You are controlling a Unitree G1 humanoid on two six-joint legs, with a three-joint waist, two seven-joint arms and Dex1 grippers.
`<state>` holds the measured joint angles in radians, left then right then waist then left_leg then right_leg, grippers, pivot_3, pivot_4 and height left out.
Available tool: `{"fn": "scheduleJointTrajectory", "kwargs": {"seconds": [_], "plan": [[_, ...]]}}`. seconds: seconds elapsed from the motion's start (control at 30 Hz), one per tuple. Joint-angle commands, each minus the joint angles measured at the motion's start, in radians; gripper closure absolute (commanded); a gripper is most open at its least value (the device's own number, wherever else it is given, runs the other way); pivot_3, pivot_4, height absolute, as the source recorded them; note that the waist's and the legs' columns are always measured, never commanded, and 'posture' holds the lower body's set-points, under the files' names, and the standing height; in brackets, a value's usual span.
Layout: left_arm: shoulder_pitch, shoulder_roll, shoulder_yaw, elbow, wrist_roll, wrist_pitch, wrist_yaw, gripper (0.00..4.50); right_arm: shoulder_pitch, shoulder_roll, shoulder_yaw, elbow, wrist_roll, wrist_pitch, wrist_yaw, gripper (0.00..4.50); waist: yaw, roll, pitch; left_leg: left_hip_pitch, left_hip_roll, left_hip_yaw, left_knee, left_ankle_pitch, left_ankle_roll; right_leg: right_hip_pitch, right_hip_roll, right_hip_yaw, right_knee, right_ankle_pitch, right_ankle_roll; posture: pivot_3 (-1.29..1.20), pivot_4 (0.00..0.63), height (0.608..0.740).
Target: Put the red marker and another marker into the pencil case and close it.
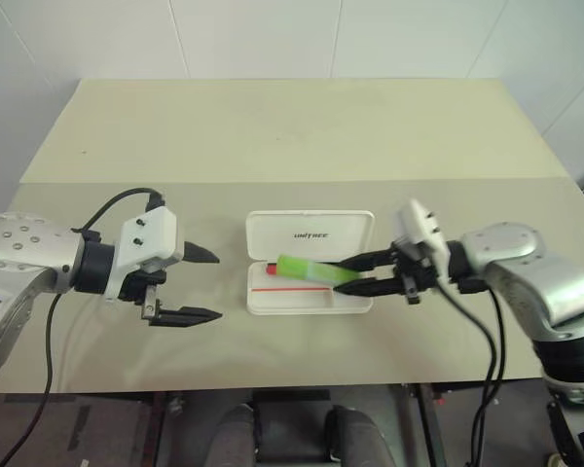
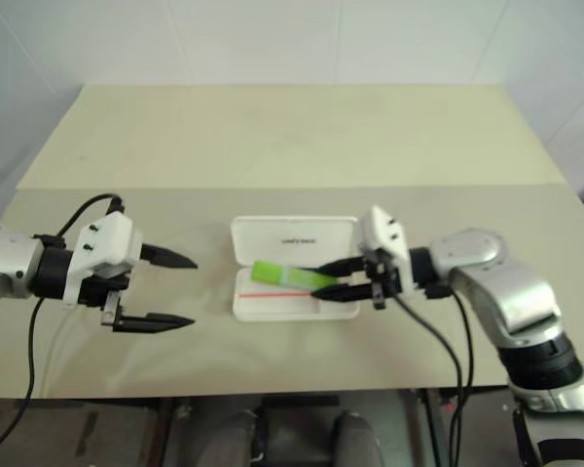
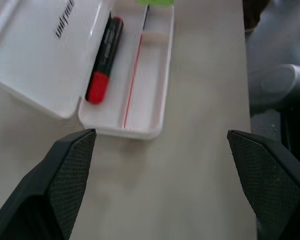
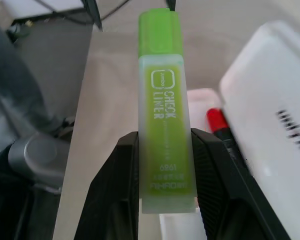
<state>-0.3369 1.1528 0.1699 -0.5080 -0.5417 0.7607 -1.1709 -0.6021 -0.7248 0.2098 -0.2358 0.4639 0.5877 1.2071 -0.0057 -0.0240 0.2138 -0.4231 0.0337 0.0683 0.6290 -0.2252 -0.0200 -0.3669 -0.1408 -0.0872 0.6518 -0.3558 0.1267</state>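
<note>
The white pencil case (image 1: 316,303) lies open mid-table, its lettered lid (image 1: 310,233) folded back flat. Inside the tray, along the hinge side, rests the red marker (image 3: 104,60), its red end (image 1: 271,268) peeking out from under the lime-green highlighter (image 1: 307,269). My right gripper (image 1: 348,274) is shut on that highlighter (image 4: 162,100) and holds it nearly level, just above the tray, pointing left. To the left of the case, my left gripper (image 1: 215,286) stands wide open with nothing between its fingers, aimed at the case's short end (image 3: 122,131).
The beige table (image 1: 273,146) reaches back to a white wall, with a seam across its middle. Its front edge runs just below both grippers. Black cables hang from each wrist.
</note>
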Motion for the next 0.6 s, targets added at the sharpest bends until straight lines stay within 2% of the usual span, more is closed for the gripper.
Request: {"fn": "scheduleJointTrajectory", "kwargs": {"seconds": [0.03, 0.27, 0.53, 0.6], "plan": [[0.028, 0.010, 0.053, -0.050, -0.012, -0.007, 0.021, 0.00, -0.043, 0.032, 0.062, 0.051, -0.093, -0.088, -0.005, 3.42, 0.005, 0.000, 0.000, -0.001, 0.000, 0.001, 0.000, 0.000, 0.000, -0.001, 0.000, 0.001, 0.000, 0.000, 0.000, 0.00, 0.150, 0.740], [0.094, 0.011, 0.087, -0.107, -0.023, 0.037, 0.090, 0.00, -0.086, 0.098, 0.157, 0.126, -0.190, -0.150, 0.021, 3.42, 0.002, -0.001, 0.000, -0.002, 0.001, 0.002, 0.000, 0.000, 0.000, -0.004, 0.001, 0.002, 0.002, 0.000, 0.000, 0.00, 0.150, 0.740], [0.119, 0.021, 0.135, -0.150, -0.049, 0.078, 0.121, 0.00, -0.096, 0.128, 0.174, 0.180, -0.225, -0.187, 0.054, 3.42, 0.002, -0.001, 0.000, -0.001, 0.001, 0.004, 0.000, 0.000, 0.000, -0.005, 0.001, 0.004, 0.002, 0.000, 0.000, 0.00, 0.150, 0.740], [0.116, 0.022, 0.138, -0.154, -0.057, 0.084, 0.129, 0.00, -0.099, 0.138, 0.174, 0.189, -0.229, -0.189, 0.059, 2.66, 0.002, -0.001, 0.000, -0.001, 0.001, 0.004, 0.000, -0.001, 0.000, -0.005, 0.001, 0.005, 0.003, 0.000, 0.000, 0.00, 0.150, 0.740]]}}
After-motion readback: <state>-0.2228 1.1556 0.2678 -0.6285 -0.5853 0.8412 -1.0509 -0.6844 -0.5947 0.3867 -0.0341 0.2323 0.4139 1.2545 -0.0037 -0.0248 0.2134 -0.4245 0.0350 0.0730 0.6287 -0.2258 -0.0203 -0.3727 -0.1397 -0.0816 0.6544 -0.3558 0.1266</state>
